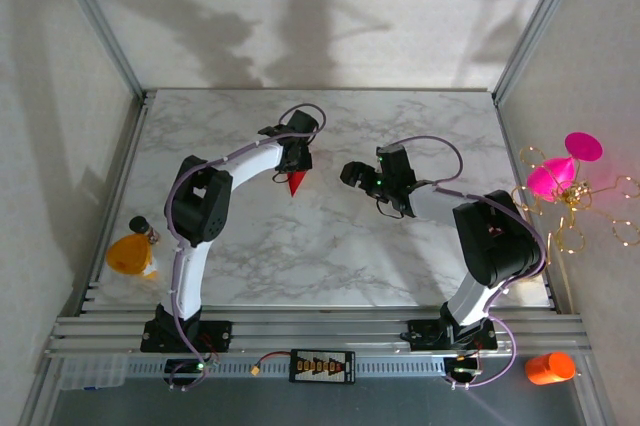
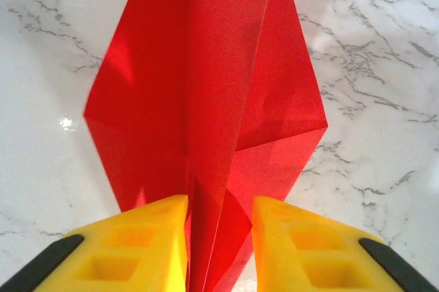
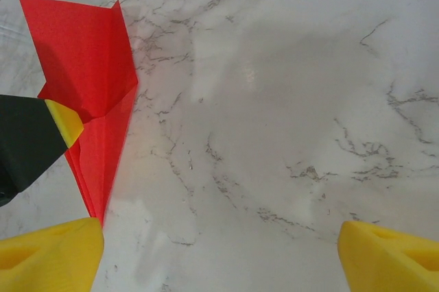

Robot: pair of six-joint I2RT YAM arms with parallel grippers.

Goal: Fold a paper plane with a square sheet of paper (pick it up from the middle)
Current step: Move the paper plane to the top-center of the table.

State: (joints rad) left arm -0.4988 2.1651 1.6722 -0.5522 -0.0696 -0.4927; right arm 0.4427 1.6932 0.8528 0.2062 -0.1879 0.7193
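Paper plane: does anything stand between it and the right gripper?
Nothing visible does. Bare table lies between the open right gripper and the plane, which has the left gripper's parted fingers on either side of its centre fold.

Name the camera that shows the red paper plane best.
Left wrist: the paper plane spreads across the frame, creases and centre ridge clear, between the left gripper's parted fingers. Right wrist catches it sideways at left, partly covered. Top external shows a small red tip.
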